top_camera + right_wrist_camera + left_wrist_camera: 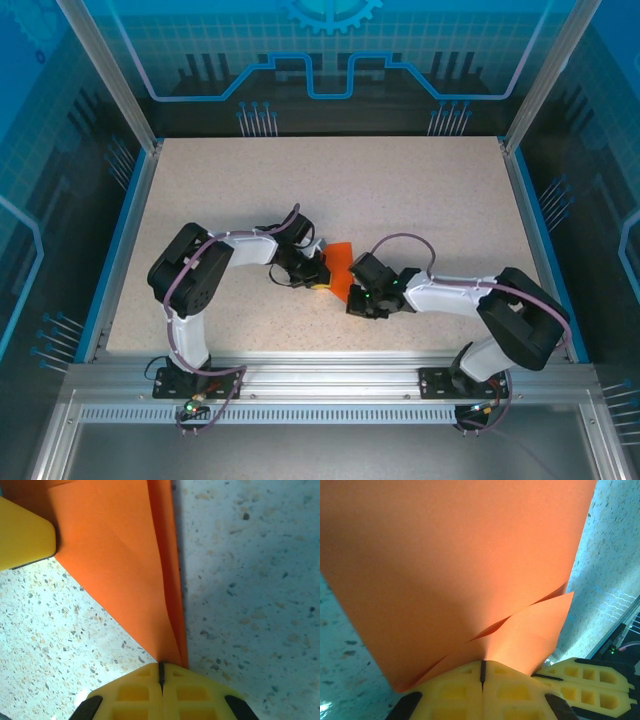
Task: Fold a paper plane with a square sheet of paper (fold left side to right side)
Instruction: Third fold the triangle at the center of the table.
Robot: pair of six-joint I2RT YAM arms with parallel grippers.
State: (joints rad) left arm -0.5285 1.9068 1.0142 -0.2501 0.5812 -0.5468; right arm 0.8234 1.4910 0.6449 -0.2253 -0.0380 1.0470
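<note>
Two claws: we see the left claw (482, 666) and the right claw (161, 667). Both have their yellow fingers pressed tight together with no gap.
What they hold: each claw pinches the thin bright orange sheet of paper (342, 265). The left one grips the place where two layers meet. The right one grips a pointy end.
Where the paper is: it sits near the middle of the pale speckled table top (400, 190), right between the two claws, which are very near each other.
Shape of the paper: it is folded over, but the two layers gape open a little near the left claw's fingers.
Rip danger: we think the thin paper could tear if the claws pull away from each other, because both hold on tight.
Crooked fold danger: the layers are not lying flat. If we press down now, the edges may not line up and the crease would come out slanted.
Slip danger: the right claw has only a small tip. A tug could slide it out, and the paper would flop.
Bump danger: the claws are so close that their fingers could knock together.
Not sure: we cannot tell how much of the paper rests on the table.
</note>
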